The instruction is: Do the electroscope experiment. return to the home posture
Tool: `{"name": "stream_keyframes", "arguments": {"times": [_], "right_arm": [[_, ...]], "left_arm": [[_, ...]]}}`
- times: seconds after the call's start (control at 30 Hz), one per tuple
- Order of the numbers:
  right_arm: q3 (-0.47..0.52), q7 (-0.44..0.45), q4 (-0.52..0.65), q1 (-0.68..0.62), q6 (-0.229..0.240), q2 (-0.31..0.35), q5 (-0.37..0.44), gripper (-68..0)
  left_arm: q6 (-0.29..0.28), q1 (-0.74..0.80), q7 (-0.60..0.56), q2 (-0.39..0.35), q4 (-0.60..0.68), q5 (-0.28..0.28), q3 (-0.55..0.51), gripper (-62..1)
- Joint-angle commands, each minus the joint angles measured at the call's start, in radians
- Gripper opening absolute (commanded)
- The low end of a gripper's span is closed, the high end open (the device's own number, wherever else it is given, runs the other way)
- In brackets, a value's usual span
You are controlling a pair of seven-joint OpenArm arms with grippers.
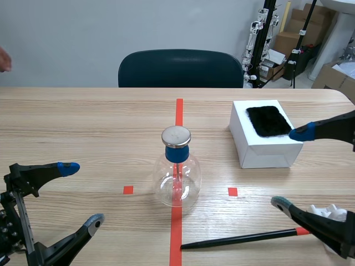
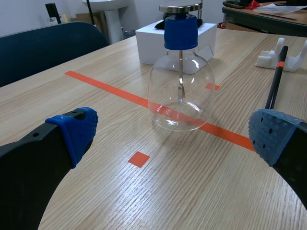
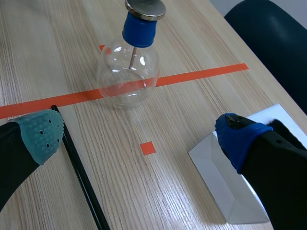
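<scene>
The electroscope (image 1: 177, 172), a clear glass flask with a blue stopper and a round metal cap, stands on the red centre line; it also shows ahead of the fingers as the flask (image 2: 181, 81) and the flask (image 3: 129, 62). A black rod (image 1: 244, 239) with an orange band lies on the table near the front right, seen also as the rod (image 2: 276, 81) and the rod (image 3: 81, 175). A black fur pad (image 1: 268, 120) rests on a white box (image 1: 260, 145). My left gripper (image 1: 80, 194) is open at the front left. My right gripper (image 1: 294, 166) is open at the right, holding nothing.
A white rod stand (image 1: 328, 213) sits behind the right arm's lower finger, also visible as the stand (image 2: 283, 55). A dark chair (image 1: 180, 68) stands across the table. Part of a person's hand (image 1: 4, 58) shows at the far left edge. Boxes and tripods stand at the back right.
</scene>
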Motion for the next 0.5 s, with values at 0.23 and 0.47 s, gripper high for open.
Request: {"name": "stream_keyframes", "arguments": {"times": [0.23, 0.47], "right_arm": [[0.196, 0.055, 0.063, -0.192, -0.028, -0.118, 0.024, 0.4], [0.308, 0.059, 0.178, -0.33, -0.029, -0.216, 0.024, 0.4]], "left_arm": [[-0.002, 0.0, -0.014, -0.018, 0.014, -0.043, -0.006, 1.4], [-0.028, 0.089, -0.01, -0.105, 0.135, -0.228, -0.012, 1.4]]}}
